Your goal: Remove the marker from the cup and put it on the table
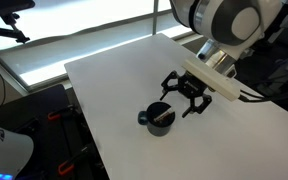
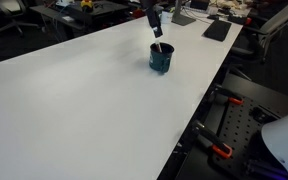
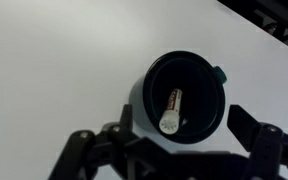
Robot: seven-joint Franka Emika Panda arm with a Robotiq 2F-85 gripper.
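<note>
The dark navy cup (image 1: 156,119) stands on the white table (image 1: 104,80); it also shows in an exterior view (image 2: 161,58) and in the wrist view (image 3: 184,95). The reddish-brown marker (image 3: 172,110) leans inside the cup with its pale end up; its tip shows above the rim in both exterior views (image 1: 166,113) (image 2: 158,47). My gripper (image 1: 184,95) hovers just above the cup, open and empty. In the wrist view its fingers (image 3: 179,150) straddle the cup's near side. In an exterior view the gripper (image 2: 155,20) is above the cup.
The table's edge (image 1: 79,120) runs close to the cup, with black clamps and equipment below it (image 2: 219,110). A dark flat pad (image 2: 217,30) lies at the table's far end. Desks and clutter stand beyond the table.
</note>
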